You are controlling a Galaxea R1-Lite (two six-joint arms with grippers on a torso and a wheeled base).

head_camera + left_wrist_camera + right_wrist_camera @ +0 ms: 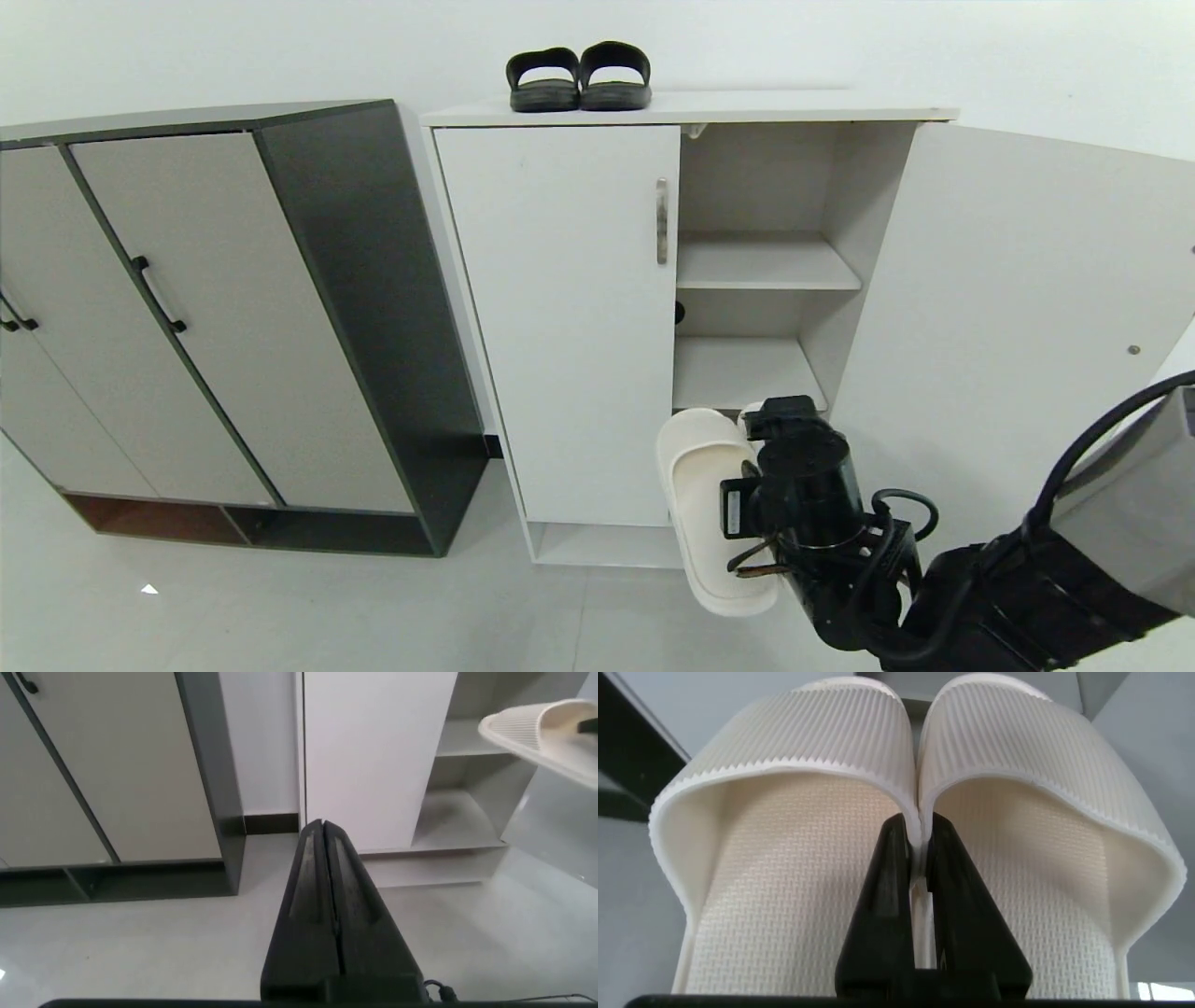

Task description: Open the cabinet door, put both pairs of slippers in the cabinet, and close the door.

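A white cabinet (560, 327) stands with its right door (1018, 317) swung wide and its left door shut. Black slippers (579, 77) rest as a pair on its top. My right gripper (918, 845) is shut on the white slippers (813, 831), pinching the inner edges of both together. In the head view the white slippers (705, 495) hang in front of the cabinet's lower shelf (742, 373), just outside the opening. My left gripper (323, 835) is shut on nothing, low above the floor, left of the cabinet; the white slippers (547, 728) show past it.
A grey-and-black cabinet (215, 317) with shut doors stands to the left. The white cabinet's upper shelf (761, 266) is bare. Open light floor (280, 607) lies in front of both cabinets.
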